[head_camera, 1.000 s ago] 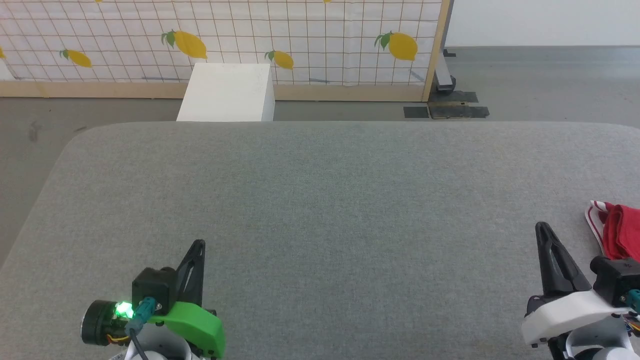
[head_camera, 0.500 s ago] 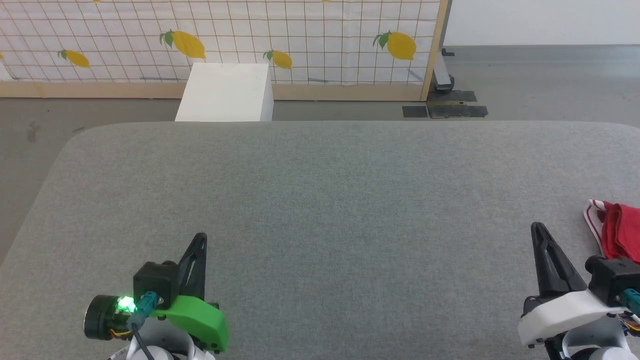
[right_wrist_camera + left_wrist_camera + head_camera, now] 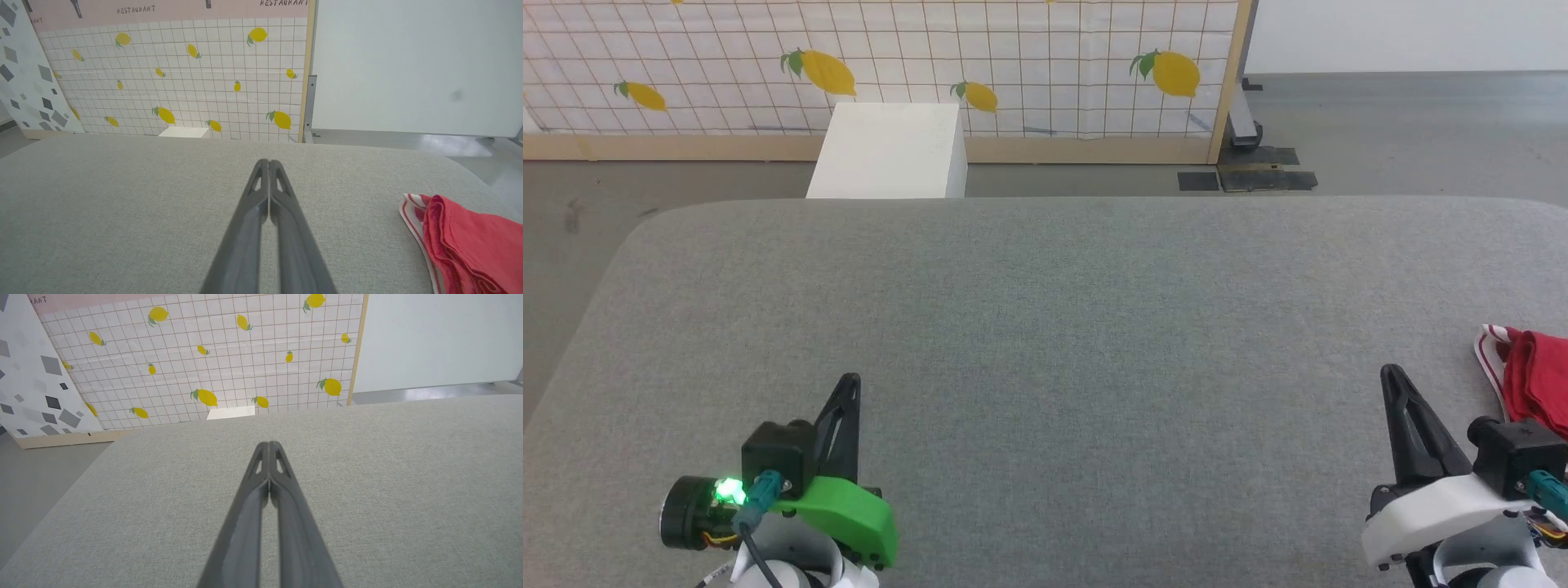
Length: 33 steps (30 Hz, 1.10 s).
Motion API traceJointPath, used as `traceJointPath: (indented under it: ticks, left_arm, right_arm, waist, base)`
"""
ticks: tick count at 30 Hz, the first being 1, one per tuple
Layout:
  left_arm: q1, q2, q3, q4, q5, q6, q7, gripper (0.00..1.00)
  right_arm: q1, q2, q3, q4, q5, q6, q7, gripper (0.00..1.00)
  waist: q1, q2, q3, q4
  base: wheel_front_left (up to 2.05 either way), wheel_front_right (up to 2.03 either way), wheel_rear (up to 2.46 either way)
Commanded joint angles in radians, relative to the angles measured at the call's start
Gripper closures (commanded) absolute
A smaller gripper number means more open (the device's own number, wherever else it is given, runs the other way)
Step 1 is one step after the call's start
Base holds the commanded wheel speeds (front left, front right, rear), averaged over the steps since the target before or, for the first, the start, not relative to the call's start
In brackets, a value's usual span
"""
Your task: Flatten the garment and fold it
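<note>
The garment is a bunched red jersey with white-and-red striped trim, lying at the right edge of the grey padded table; in the right wrist view the garment sits low on the right. My right gripper hovers just left of it, apart from the cloth, shut with nothing held; its fingertips press together. My left gripper stands over the table's near left, far from the garment, also shut and empty, with the fingertips meeting.
A white box stands on the floor behind the table's far edge. A lemon-patterned grid panel in a wooden frame closes the back. Grey floor lies at the back right.
My left gripper has crept slightly forward over the table, and my right gripper slightly to the left. The picture has shifted a little, so the camera has moved. The garment lies as before.
</note>
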Motion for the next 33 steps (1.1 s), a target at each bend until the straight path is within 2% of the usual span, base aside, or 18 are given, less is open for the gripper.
traceJointPath:
  ticks: [1, 33]
  left_arm:
    - [0.014, -0.014, 0.016, -0.007, 0.017, -0.008, 0.004, 1.00]
    - [0.032, -0.121, 0.148, -0.023, 0.140, -0.076, 0.048, 1.00]
  right_arm:
    - [-0.014, 0.006, 0.005, -0.001, -0.012, 0.000, 0.001, 1.00]
    - [-0.028, 0.014, 0.036, -0.001, -0.044, -0.001, 0.014, 1.00]
  waist:
    - [0.0000, 0.0000, 0.000, 0.000]
    - [0.0000, 0.0000, 0.003, -0.009]
  base:
    - [0.00, 0.00, 0.00]
    - [0.00, 0.00, 0.00]
